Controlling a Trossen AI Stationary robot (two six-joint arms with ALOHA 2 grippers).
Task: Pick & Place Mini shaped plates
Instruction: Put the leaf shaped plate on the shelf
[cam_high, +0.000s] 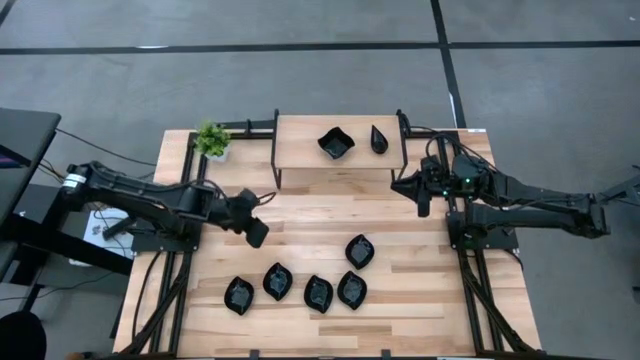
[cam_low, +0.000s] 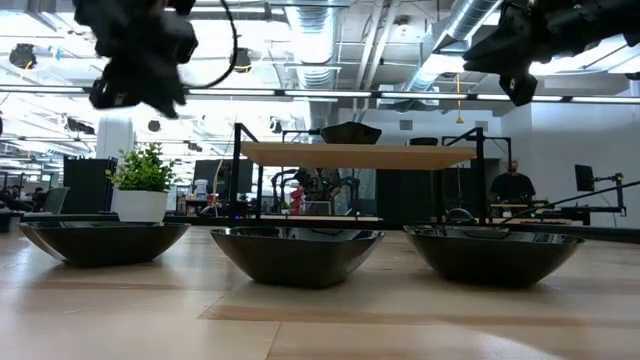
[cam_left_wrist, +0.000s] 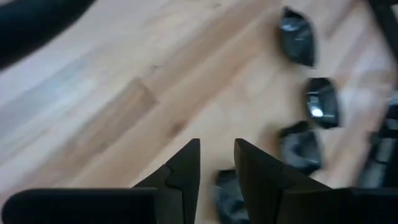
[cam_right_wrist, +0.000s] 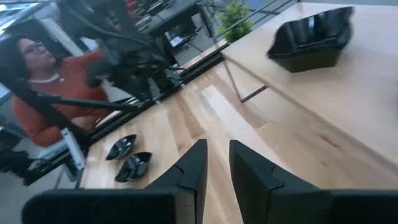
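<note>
5 mini shaped plates (cam_high: 318, 292) on desk (cam_high: 430, 300) just beyond left end effector (cam_high: 257, 233), narrowly parted, empty, right end effector (cam_high: 422, 205) narrowly parted, empty, beside shelf (cam_high: 300, 150) bearing 2 plates

Two plates (cam_high: 336, 143) on raised shelf (cam_high: 300, 150), five plates (cam_high: 318, 293) on table (cam_high: 420, 300) before it, plant (cam_high: 211, 139) left of shelf

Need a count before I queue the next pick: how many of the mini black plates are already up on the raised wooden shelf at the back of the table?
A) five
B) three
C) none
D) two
D: the high view shows two black plates on the shelf, a wavy-edged square plate and a teardrop plate, while the other five plates lie on the table below.
</note>
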